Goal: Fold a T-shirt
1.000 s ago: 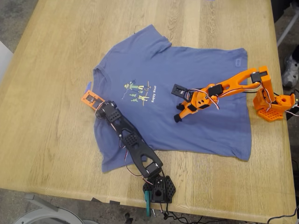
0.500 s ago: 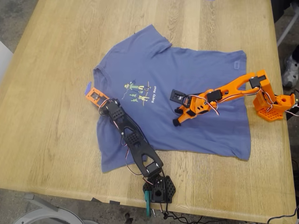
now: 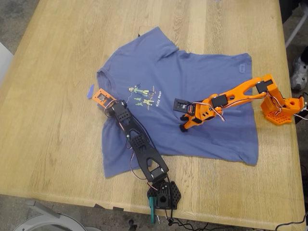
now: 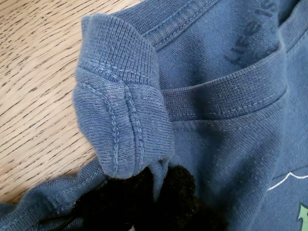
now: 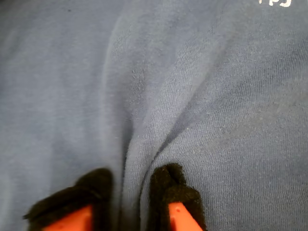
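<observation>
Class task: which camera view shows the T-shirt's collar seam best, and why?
The first wrist view: the collar is large in it, ribbing and stitching sharp, bunched at my first gripper. The exterior view shows the whole T-shirt but the collar only small. The second wrist view shows plain cloth pinched.

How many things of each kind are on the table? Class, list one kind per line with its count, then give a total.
T-shirt: 1
Robot arms: 2, a black arm and an orange arm
Small blue scrap: 1
Total: 4
</observation>
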Controlling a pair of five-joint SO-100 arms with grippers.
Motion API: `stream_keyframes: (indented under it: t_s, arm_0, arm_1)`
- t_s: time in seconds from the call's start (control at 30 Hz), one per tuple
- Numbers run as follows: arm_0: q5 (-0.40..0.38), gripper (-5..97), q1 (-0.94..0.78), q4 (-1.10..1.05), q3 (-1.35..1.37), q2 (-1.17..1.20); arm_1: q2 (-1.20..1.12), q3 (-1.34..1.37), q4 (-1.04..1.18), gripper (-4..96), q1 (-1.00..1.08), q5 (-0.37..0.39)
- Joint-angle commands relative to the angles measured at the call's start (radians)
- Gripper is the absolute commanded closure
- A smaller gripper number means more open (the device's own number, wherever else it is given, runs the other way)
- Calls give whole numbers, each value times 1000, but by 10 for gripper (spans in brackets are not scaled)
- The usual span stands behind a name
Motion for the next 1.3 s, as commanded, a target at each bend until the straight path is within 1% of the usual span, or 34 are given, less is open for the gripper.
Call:
stream_keyframes:
  t_s: [0.0,0.17,0.27,0.4,0.73,0.83,1.03,1.27]
  arm_0:
    - [-14,918,20,-32,-37,107]
    - [-5,918,17,-37,-38,101]
    - [2,918,23,-37,-38,101]
    - [8,918,44,-17,-38,124]
    - [5,918,107,-9,-38,250]
    - [5,918,130,12,-38,307]
    - [12,918,176,67,-37,405]
    - [14,918,236,207,-37,488]
  arm_1:
    - [-5,-5,29,835,-2,-12]
    - [-8,-5,55,835,3,-20]
    - [-5,-5,95,911,14,-29]
    - [20,2,133,911,44,-31]
    - [118,-15,-28,912,184,-58]
    - [143,-60,-46,912,218,-74]
    - [170,-195,-23,912,245,-78]
    - [170,-354,20,913,259,-78]
